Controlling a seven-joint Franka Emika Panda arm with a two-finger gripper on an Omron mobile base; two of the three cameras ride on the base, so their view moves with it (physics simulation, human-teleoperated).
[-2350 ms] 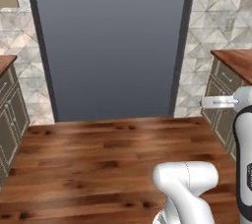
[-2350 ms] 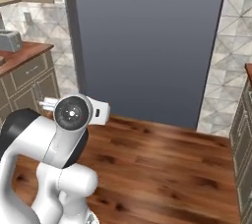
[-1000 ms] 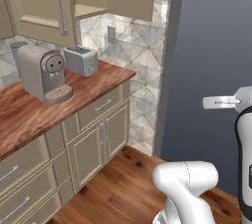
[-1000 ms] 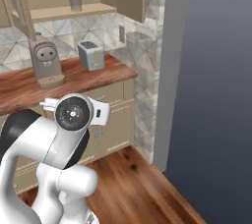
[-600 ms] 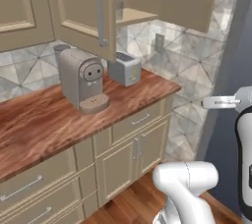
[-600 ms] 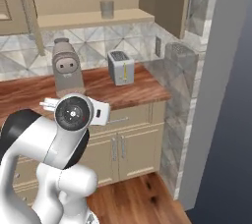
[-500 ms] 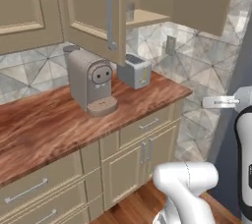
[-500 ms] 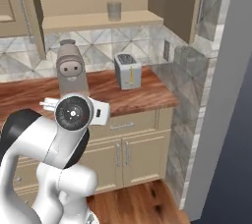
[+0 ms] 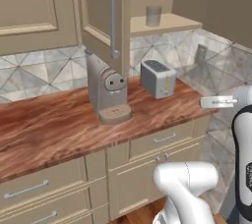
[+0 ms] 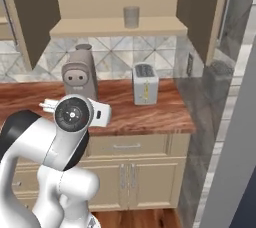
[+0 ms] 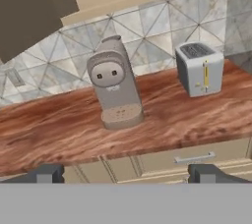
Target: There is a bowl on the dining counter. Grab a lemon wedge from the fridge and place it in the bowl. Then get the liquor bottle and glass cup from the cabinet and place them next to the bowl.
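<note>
**Cabinet stands open, and the cup sits alone on the shelf**

The coffee machine (image 9: pixel 109 89) on the wooden counter (image 9: pixel 54 127) is my landmark. Up and to the right of it, on the open cabinet's shelf (image 10: pixel 117 27), stands the glass cup (image 10: pixel 131 17), small and grey. The toaster (image 10: pixel 145 83) sits just to the right of the machine, on the same counter. In the hand view the gripper (image 11: pixel 125 174) faces the machine from well back, its two dark fingertips (image 11: pixel 45 173) set wide apart with nothing between them.

What worries me: the cup stands high above the machine, under the cabinet's top, with an open door (image 9: pixel 106 14) hanging forward over the machine on the left. A reach from this far back could clip that door or the shelf edge, or knock the cup over before the fingers close round it.

I can't find the liquor bottle on the shelf; the door and side panels hide part of the inside. In the hand view the cup is cut off at the top edge. No bowl or lemon wedge is here, so I can't judge that part.
</note>
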